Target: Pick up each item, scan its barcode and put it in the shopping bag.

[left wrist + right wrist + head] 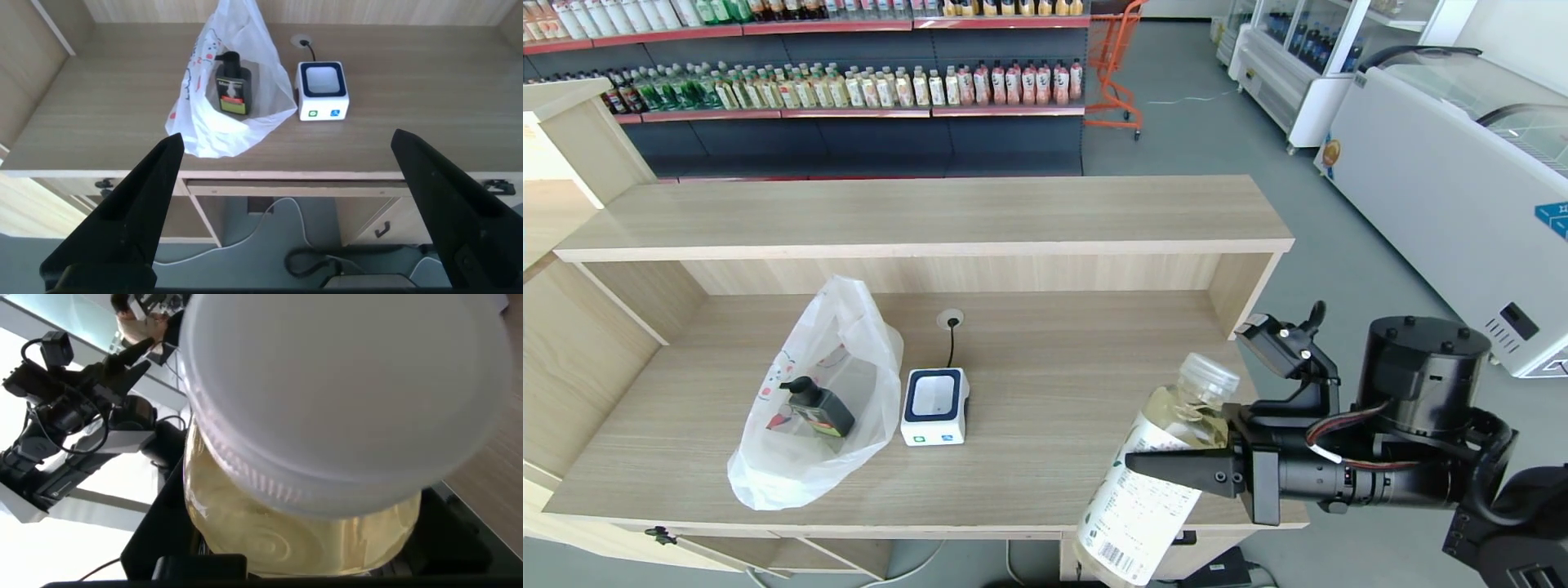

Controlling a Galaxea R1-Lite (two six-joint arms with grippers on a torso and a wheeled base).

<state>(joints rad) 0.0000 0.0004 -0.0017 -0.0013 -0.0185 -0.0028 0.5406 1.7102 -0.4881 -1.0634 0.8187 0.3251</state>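
Note:
My right gripper [1176, 457] is shut on a clear bottle [1156, 474] of pale yellow drink with a white cap and a white label. It holds the bottle tilted above the counter's front right edge, barcode end hanging lowest. In the right wrist view the bottle's cap [343, 400] sits very close to the camera. A white barcode scanner [935, 406] with a dark-framed window sits mid-counter, also seen as the scanner [322, 90]. Left of it lies the white shopping bag [809, 400], with a dark pump bottle [818, 406] inside. My left gripper [286, 204] stands open in front of the counter, nothing between its fingers.
The wooden counter [1029, 359] has a raised back shelf and side walls left and right. A cable runs from the scanner to a hole in the counter [950, 318]. Drink shelves, an orange cart and freezers stand beyond.

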